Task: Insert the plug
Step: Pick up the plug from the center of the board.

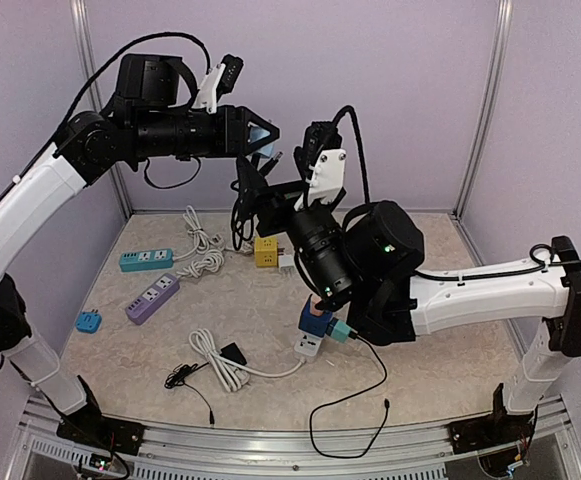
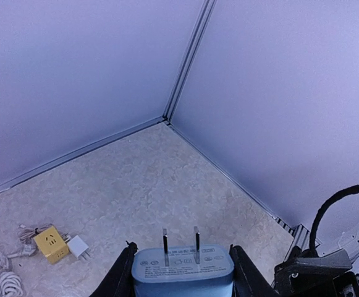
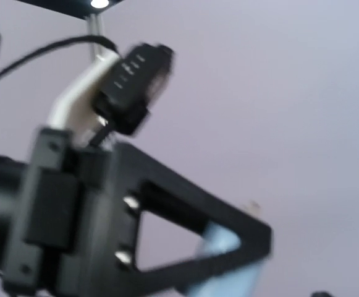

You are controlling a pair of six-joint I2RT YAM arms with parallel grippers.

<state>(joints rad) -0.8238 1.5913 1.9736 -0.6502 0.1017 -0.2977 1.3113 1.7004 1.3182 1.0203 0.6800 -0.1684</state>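
Plug (image 2: pixel 182 272), a pale blue block with two flat prongs, is clenched between the left fingers (image 2: pixel 125 275) and held high above the bench (image 1: pixel 440 380), well apart from every socket. Its prongs face out toward the far corner of the room rather than down. The right fingers (image 1: pixel 250 192) reach up just beside it. They are spread open, though the right wrist view is blurred and shows only the other arm's black frame. That closeness is the first risk: the two arms could knock together, or a hand-over could be fumbled and the plug fall onto the bench. The likely receivers, a teal power strip (image 1: pixel 146 260), a purple power strip (image 1: pixel 153 297) and a yellow cube socket (image 1: pixel 266 252), lie loose. An off-line push may shove them along instead of seating the prongs, and the white cords (image 1: pixel 202 245) coiled beside them could snag. The bench is a pale, mottled, stone-patterned sheet. Plain lilac walls close it in on three sides, joined by slim metal corner posts (image 1: pixel 485 100), with a metal rail (image 1: pixel 270 445) along the near edge.
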